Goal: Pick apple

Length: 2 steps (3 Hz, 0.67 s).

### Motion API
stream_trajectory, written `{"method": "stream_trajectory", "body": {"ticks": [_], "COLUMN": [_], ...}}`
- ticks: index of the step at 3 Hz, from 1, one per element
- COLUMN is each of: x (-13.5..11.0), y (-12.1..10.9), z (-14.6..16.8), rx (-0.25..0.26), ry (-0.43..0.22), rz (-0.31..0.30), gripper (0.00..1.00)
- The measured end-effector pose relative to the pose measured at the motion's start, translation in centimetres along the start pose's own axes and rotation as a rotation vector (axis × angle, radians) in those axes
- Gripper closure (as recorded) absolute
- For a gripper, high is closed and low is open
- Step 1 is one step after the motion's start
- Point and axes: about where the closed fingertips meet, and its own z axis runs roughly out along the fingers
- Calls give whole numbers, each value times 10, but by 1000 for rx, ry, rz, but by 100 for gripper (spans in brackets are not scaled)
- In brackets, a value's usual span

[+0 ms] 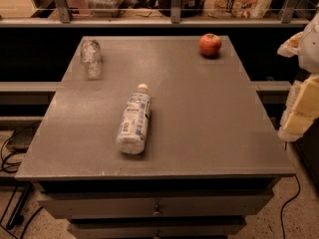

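The apple is small, round and red with a dimpled top. It sits upright on the grey table near the far right corner. My gripper shows as white and pale yellow parts at the right edge of the view, beyond the table's right side. It is well apart from the apple, nearer to me and to the right, and touches nothing on the table.
A labelled plastic bottle lies on its side mid-table, cap pointing away. A clear empty bottle lies at the far left. A shelf with bags and containers runs behind. Cables lie on the floor at left.
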Motion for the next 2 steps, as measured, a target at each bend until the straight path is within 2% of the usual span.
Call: {"method": "stream_trajectory", "body": {"ticks": [1,2], "x": [0,-1], "y": [0,-16], "z": [0,7], "rx": [0,18], "ry": [0,-97], "rz": [0,34], "gripper": [0,0]}}
